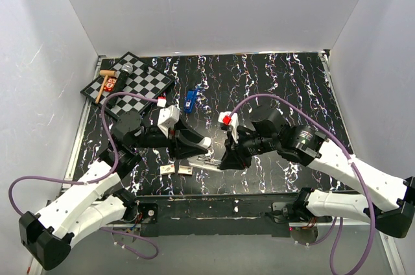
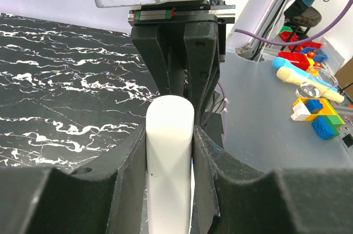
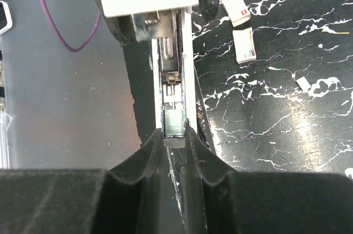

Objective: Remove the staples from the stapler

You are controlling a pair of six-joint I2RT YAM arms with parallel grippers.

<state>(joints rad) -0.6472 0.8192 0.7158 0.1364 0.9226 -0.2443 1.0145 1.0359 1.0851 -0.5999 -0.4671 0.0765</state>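
Your left gripper (image 2: 170,134) clamps the white stapler (image 2: 169,190). Only your right wrist view shows the staples (image 3: 174,123) in the open tray (image 3: 175,57), with the right gripper (image 3: 175,138) pinching its near end.

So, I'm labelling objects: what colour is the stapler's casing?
White; the stapler shows best in the left wrist view.

White arm shells (image 1: 78,200), black joints (image 1: 130,126), purple cables (image 1: 259,96); the left tool (image 2: 170,134) has matte black fingers (image 2: 132,173), perhaps rubber-padded

Black mat (image 1: 272,87) with white marbling; black-and-white chequered board (image 1: 139,80), upper left; white stapler (image 2: 170,151); silvery staples (image 3: 174,123); purple cables (image 1: 259,96).
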